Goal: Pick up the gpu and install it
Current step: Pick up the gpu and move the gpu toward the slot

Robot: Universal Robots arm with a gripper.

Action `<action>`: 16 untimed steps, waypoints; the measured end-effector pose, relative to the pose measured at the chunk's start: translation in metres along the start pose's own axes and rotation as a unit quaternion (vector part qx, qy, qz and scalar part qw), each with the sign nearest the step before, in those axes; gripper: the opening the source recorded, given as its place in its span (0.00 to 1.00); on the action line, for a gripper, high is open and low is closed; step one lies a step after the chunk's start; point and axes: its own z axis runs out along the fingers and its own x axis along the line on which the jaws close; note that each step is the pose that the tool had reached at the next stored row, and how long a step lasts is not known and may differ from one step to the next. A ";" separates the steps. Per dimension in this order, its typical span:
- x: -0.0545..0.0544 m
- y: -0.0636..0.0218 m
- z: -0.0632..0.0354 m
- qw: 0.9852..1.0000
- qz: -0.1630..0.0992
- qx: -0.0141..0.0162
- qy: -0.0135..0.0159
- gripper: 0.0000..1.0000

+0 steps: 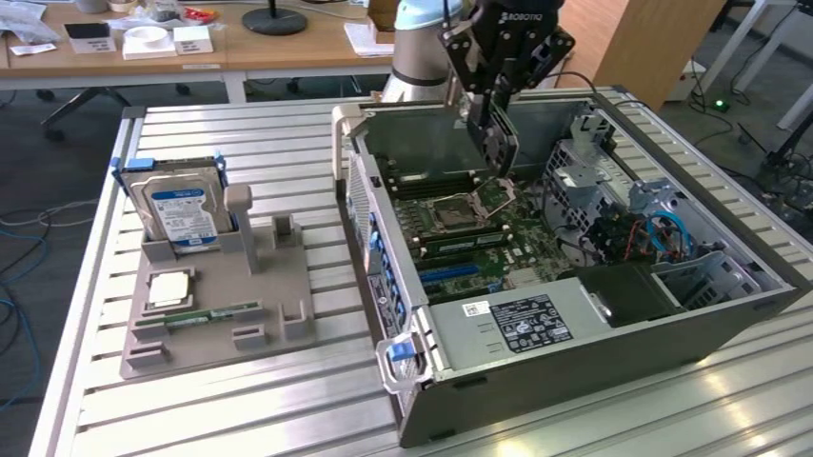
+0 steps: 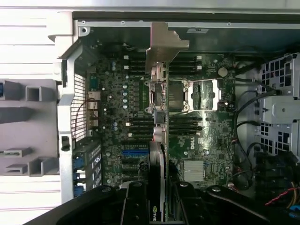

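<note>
**GPU lifted, hanging over the open case, not seated**

Pick-up looks done. The gripper [image 1: 493,107] has its jaws closed on the gpu [image 1: 494,145], clamping the card's two flat faces near one end. In the wrist view the gripper [image 2: 159,197] shows the card [image 2: 159,122] edge-on between the jaws.

Position: the card is in the air inside the mouth of the computer case [image 1: 572,343], above the motherboard [image 2: 117,117], roughly over the CPU socket [image 1: 455,211] and memory rows. As far as I can judge it touches nothing but the jaws.

Left to do: the install. The blue expansion slot [image 2: 133,152] sits bare, to one side of the card.

Orientation: long axis close to level, across the gripper's reach. The silver bracket [image 2: 165,44] is the end away from the jaws, up near jaw height, not pointed at the board. The card stands on edge.

On the desk [image 1: 254,143], the hard drive [image 1: 181,208] stands in its grey holder [image 1: 273,286], well apart from the case.
</note>
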 end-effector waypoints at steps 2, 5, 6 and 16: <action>-0.006 0.0004 0.0002 1.000 0.000 0.000 0.000 0.26; -0.014 0.0010 0.0004 1.000 0.000 0.000 0.000 0.26; -0.017 0.0012 0.0005 1.000 0.000 0.000 0.000 0.26; -0.048 0.0031 0.0013 1.000 0.000 0.000 0.000 0.26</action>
